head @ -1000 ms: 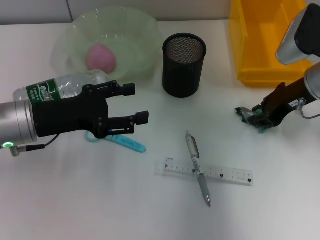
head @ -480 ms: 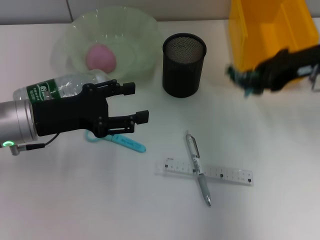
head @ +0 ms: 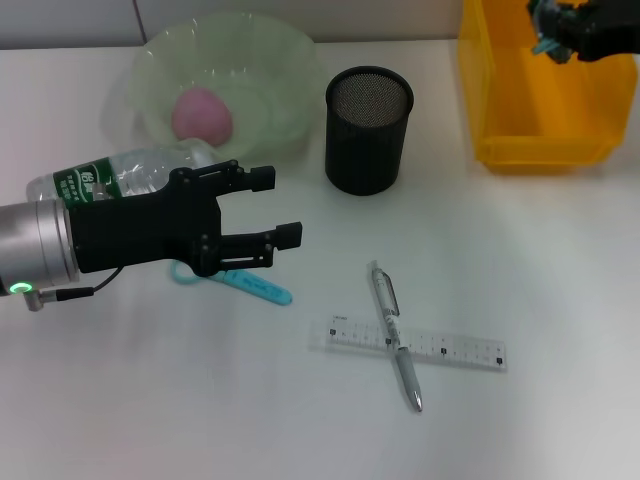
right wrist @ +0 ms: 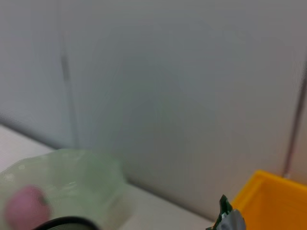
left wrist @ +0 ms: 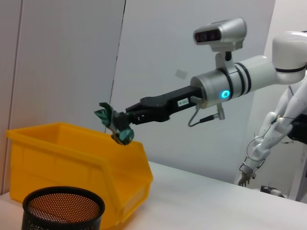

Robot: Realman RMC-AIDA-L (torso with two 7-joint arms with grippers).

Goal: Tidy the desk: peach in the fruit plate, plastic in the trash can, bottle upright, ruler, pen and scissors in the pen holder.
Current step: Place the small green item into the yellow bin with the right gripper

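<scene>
The right gripper (head: pixel 552 32) is hanging at the far right above the yellow bin (head: pixel 520 120), its fingers clamped on a crumpled piece of green plastic (left wrist: pixel 114 125) — in the left wrist view the wad is sitting just over the bin's rim, clear of the wall.

The left gripper (head: pixel 275 208) is hovering over the near left of the white desk (head: pixel 200 400) with its two black fingers spread apart and nothing between them. Right behind it the clear bottle (head: pixel 110 175) is lying on its side, its cap end pointing toward the pale green fruit plate (head: pixel 290 90), and the pink peach (head: pixel 202 113) is resting inside that plate. The turquoise scissors (head: pixel 258 287) are lying flat partly under the left gripper, so their handle end is mostly hidden.

The black mesh pen holder (head: pixel 367 130) is standing upright between the plate and the bin, apart from both. Near of it, in the middle of the desk, the pen (head: pixel 396 336) is lying across the clear ruler (head: pixel 450 350) — the two are touching where they cross. Open desk surface is showing between the holder and the crossed pair, and along the near edge.
</scene>
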